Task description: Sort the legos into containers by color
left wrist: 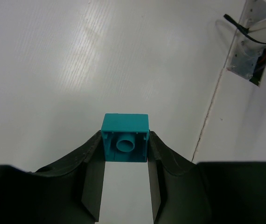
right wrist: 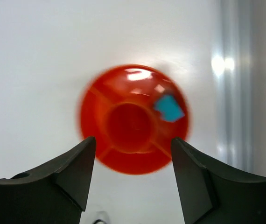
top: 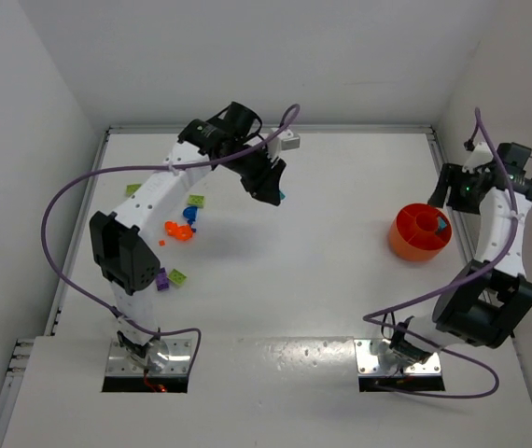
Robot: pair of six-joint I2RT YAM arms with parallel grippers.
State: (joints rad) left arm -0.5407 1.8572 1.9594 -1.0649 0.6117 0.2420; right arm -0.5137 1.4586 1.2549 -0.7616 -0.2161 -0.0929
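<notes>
A teal lego (left wrist: 125, 138) sits clamped between the fingertips of my left gripper (left wrist: 125, 145), held above bare table; in the top view that gripper (top: 270, 184) hangs over the middle back of the table. The round orange container (top: 421, 233) stands at the right. My right gripper (right wrist: 133, 143) hovers over it, open and holding nothing. One teal lego (right wrist: 169, 108) lies in a compartment on the right side of the container (right wrist: 133, 158). Loose legos lie at the left: lime green (top: 196, 200), blue (top: 189, 214), orange (top: 177, 231), purple (top: 161, 279).
Another lime green brick (top: 133, 189) lies near the table's left edge and one (top: 178, 276) beside the purple brick, close to the left arm's lower links. White walls close in the table at the back and both sides. The right arm's base plate (left wrist: 245, 60) shows in the left wrist view.
</notes>
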